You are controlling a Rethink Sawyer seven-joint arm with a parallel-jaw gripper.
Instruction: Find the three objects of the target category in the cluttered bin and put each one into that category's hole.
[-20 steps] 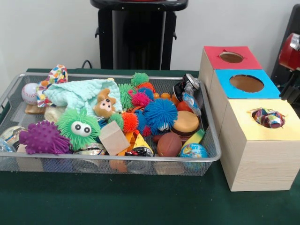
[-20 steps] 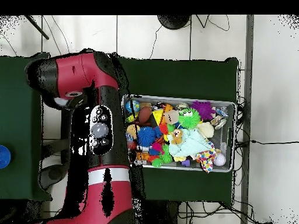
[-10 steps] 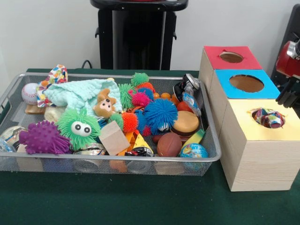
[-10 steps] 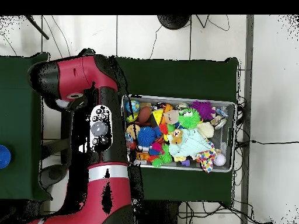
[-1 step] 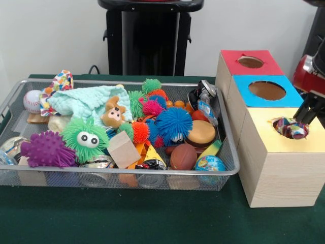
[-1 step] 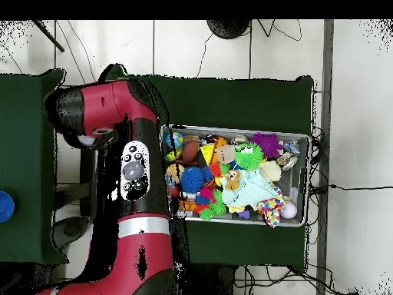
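Note:
Three wooden boxes stand right of the bin, topped red (image 5: 251, 62), blue (image 5: 266, 90) and yellow (image 5: 284, 136), each with a round hole. A multicoloured cloth (image 5: 290, 127) sits in the yellow box's hole. My gripper (image 5: 306, 115) hangs at the right edge, just above and right of that hole, touching nothing I can make out. The wire bin (image 5: 223, 127) holds a mint cloth (image 5: 84, 99), a patterned cloth (image 5: 62, 81), a small bear (image 5: 114, 114) and spiky balls. In the overhead view the red arm (image 6: 132, 165) hides the boxes and the gripper; the bin (image 6: 304, 178) lies to its right.
Also in the bin are a baseball (image 5: 31, 100), a purple spiky ball (image 5: 46, 149), a green ball with eyes (image 5: 85, 137), a blue spiky ball (image 5: 174, 124), a wooden block (image 5: 123, 149) and a small football (image 5: 183, 156). Green cloth covers the table (image 5: 152, 218).
My gripper has come in from the right edge, down and leftward toward the yellow box's hole. The overhead view shows the arm's upper end shifted right. The bin's contents are unmoved.

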